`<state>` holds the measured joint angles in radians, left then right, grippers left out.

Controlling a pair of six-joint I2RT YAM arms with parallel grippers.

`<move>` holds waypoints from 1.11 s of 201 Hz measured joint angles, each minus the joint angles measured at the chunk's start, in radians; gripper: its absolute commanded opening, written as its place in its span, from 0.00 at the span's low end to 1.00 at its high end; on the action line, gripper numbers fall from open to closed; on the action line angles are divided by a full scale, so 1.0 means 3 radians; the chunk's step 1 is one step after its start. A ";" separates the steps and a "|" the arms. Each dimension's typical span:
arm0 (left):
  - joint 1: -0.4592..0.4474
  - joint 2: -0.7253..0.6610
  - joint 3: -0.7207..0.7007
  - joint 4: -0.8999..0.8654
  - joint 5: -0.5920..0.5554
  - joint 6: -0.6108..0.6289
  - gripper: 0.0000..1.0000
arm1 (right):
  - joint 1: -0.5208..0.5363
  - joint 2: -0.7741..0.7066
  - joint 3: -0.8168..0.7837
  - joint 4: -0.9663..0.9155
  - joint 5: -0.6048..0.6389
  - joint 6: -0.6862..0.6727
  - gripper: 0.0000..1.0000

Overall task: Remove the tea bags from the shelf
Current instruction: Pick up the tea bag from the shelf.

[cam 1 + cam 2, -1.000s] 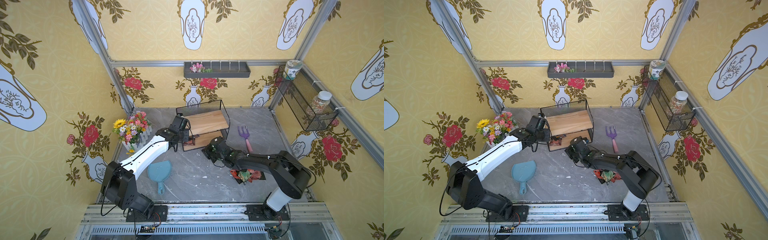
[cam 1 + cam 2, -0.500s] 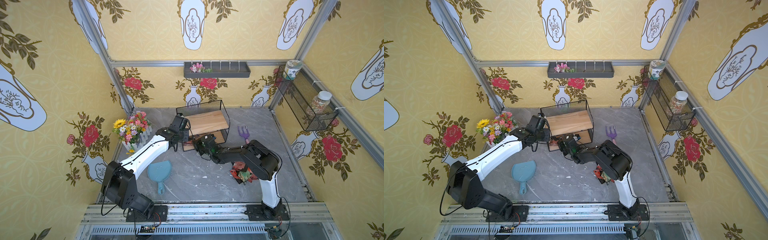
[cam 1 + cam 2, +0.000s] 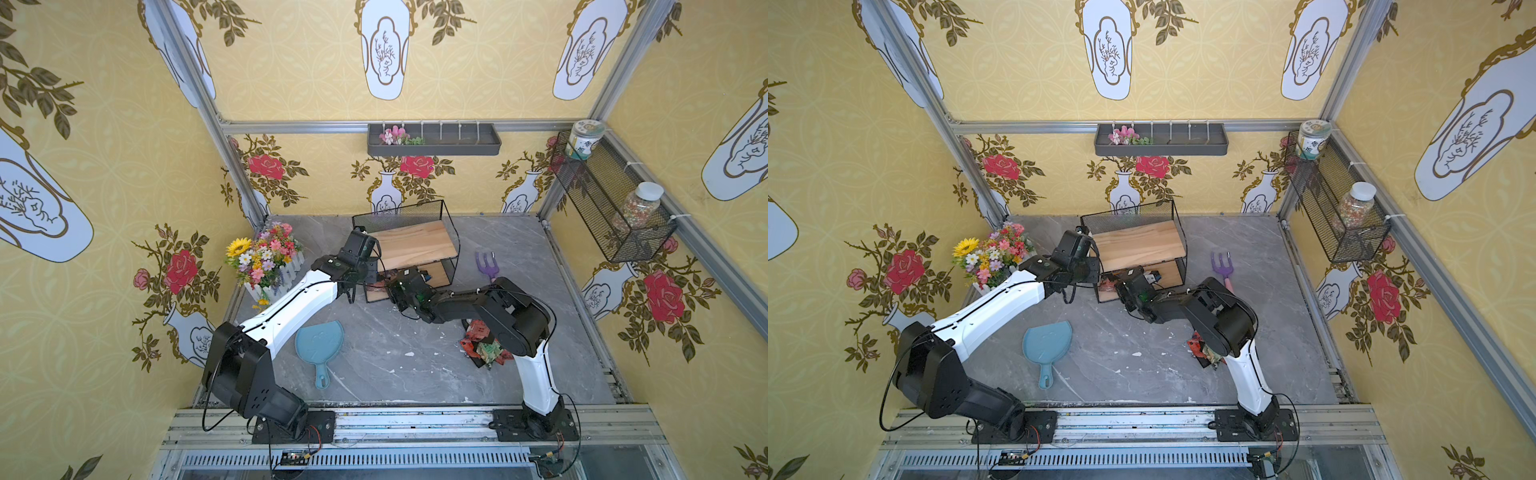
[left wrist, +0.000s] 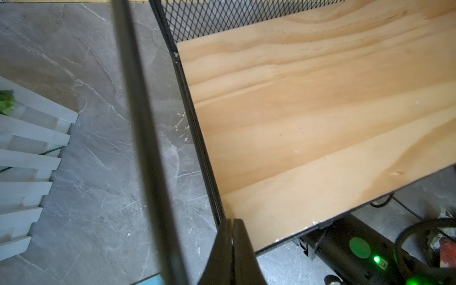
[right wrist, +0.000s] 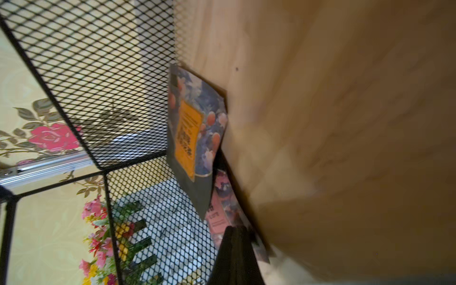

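since the grey bench [image 3: 374,357] carries everything, start there. the shelf [image 3: 415,247] stands toward the back middle with its top board bare. a pile of tea bags [image 3: 482,347] already lies on the bench near the right arm's base.

what is left of the tea bags [image 3: 1108,284], as far as you can see, sits at the left end of the shelf's lower tier. an orange-labelled tea bag [image 5: 192,133] leans almost upright against the mesh [image 5: 123,98]. a pink tea bag [image 5: 219,209] lies beside it and partly behind it.

your right gripper [image 5: 234,232] is inside that lower tier, clenched and holding nothing, its tips just beside the pink tea bag. your left gripper [image 4: 232,228] is clenched and empty too, at the front left corner of the top board. you cannot tell whether it presses on the frame.

to do this pick well, i'd open the right gripper before you go further in, since closed tips would likely only push the tea bags against the mesh. take one tea bag at a time, by a free edge. the orange-labelled one looks the easier of the two, as it stands clear of the lower board. hold the wrist low, because the top board leaves little room above, and draw straight out through the front. the foil looks thin and slippery, so close fully before you pull.
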<state>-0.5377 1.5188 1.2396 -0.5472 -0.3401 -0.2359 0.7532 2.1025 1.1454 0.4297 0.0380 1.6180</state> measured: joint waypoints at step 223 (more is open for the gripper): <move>0.0001 0.0004 0.0038 -0.0070 0.0008 -0.0001 0.00 | 0.0031 -0.0891 -0.0610 -0.0399 -0.0051 -0.0061 0.30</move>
<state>-0.5373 1.5200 1.2510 -0.5682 -0.3378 -0.2363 0.7624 1.8351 0.9623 0.3099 0.0227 1.5997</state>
